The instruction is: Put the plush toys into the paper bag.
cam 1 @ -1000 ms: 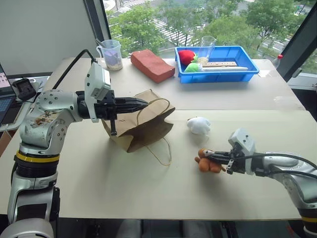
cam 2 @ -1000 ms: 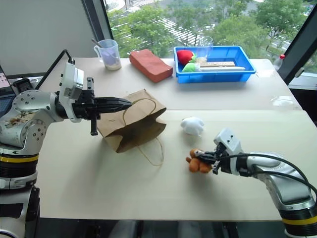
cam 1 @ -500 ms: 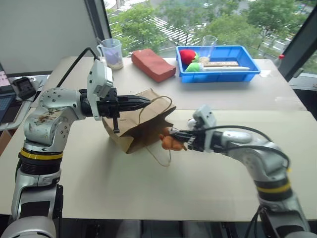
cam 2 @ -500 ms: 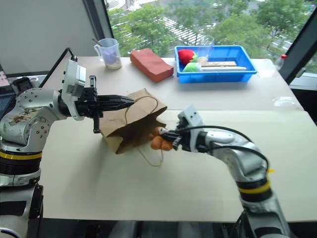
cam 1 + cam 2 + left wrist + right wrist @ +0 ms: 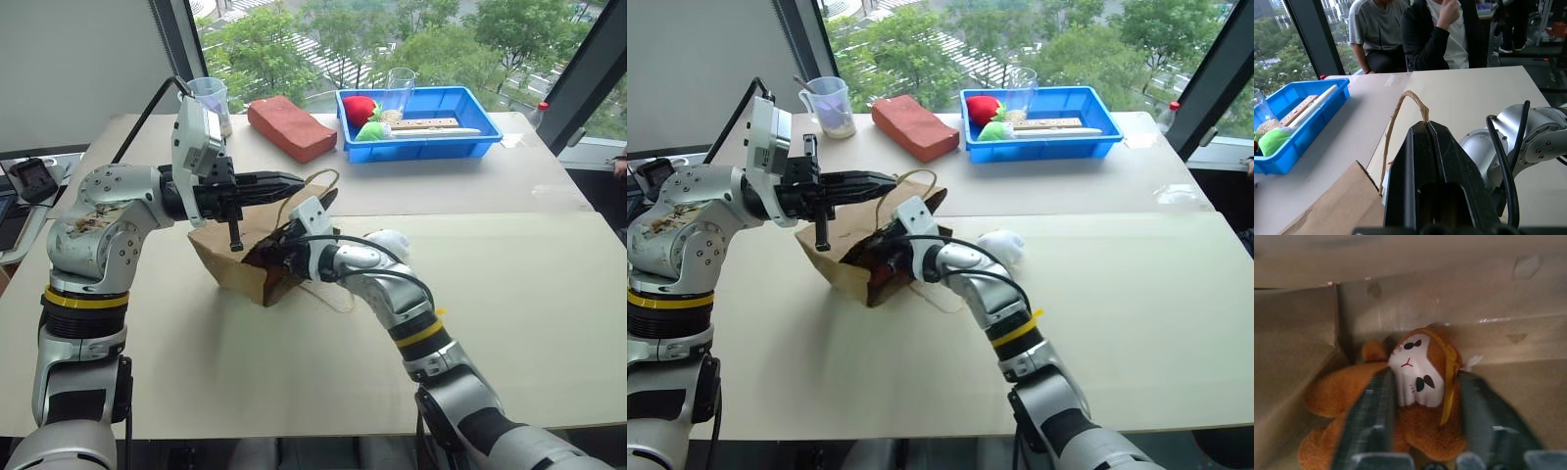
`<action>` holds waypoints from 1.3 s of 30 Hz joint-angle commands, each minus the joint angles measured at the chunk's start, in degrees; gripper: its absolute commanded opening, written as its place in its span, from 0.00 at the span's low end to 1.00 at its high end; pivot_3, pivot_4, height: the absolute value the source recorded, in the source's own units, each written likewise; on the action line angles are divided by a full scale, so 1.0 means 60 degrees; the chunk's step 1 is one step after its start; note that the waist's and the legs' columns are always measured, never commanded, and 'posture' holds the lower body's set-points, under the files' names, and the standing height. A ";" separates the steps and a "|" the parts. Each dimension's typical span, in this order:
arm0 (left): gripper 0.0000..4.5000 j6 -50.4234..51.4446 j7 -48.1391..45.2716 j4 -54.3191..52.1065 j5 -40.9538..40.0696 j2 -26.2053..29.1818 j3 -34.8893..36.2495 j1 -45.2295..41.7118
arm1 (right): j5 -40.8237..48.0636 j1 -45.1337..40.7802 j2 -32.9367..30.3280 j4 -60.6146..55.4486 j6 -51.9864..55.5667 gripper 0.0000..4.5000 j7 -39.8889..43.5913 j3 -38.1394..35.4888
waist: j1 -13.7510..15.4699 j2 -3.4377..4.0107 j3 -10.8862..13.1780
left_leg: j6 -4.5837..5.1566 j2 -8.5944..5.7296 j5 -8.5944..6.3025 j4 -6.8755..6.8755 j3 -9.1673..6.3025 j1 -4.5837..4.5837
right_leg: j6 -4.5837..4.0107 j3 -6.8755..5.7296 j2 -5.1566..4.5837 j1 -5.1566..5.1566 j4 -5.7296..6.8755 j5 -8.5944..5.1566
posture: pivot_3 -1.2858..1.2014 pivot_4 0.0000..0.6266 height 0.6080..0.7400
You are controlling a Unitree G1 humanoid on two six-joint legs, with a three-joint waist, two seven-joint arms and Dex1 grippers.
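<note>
From my seat, the paper bag [image 5: 240, 262] lies on its side on the table [image 5: 509, 284], left of centre, its mouth facing right. The left end effector [image 5: 294, 182] reaches in from the left, pinched closed on the bag's upper handle [image 5: 1400, 110]. The right end effector [image 5: 274, 250] sits inside the bag's mouth. I see the monkey toy [image 5: 1415, 396] in the bag, between that end effector's fingers [image 5: 1369, 416]. The white toy [image 5: 392, 243] lies on the table just right of the bag, behind the right arm. Farther back stand a cup [image 5: 208, 100], then a brick-shaped block [image 5: 291, 127], then a tray [image 5: 490, 132] to the right, holding small things.
</note>
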 commanded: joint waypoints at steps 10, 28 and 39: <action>0.00 -0.0077 -0.0040 -0.0184 -0.0037 0.0324 0.0233 0.0113 | 0.0671 0.1276 -0.1874 -0.3435 0.0849 0.99 0.0724 -0.1297 | 0.0014 0.0001 0.0001 | 0.0002 0.0000 -0.0001 0.0000 -0.0001 0.0000 | 0.0000 -0.0001 0.0000 0.0000 0.0002 0.0000 | 0.52 0.24 1.00; 0.00 -0.0202 -0.0152 0.0069 0.0031 0.0275 0.0107 0.0034 | -0.0298 0.2349 -0.4442 -0.2294 0.0665 0.99 0.0256 -0.2612 | 0.0175 -0.0001 0.0002 | 0.0007 0.0000 -0.0003 0.0015 0.0014 0.0004 | -0.0003 0.0009 0.0000 0.0014 -0.0041 -0.0003 | 0.52 0.24 1.00; 0.00 -0.0092 -0.0037 -0.0225 -0.0027 0.0383 0.0217 0.0229 | -0.0233 0.2538 -0.4238 -0.2350 0.0354 0.20 0.0387 -0.2774 | 0.0222 -0.0001 0.0002 | 0.0007 0.0000 -0.0003 0.0013 0.0013 -0.0003 | -0.0003 0.0007 0.0000 0.0016 -0.0038 -0.0002 | 0.52 0.24 1.00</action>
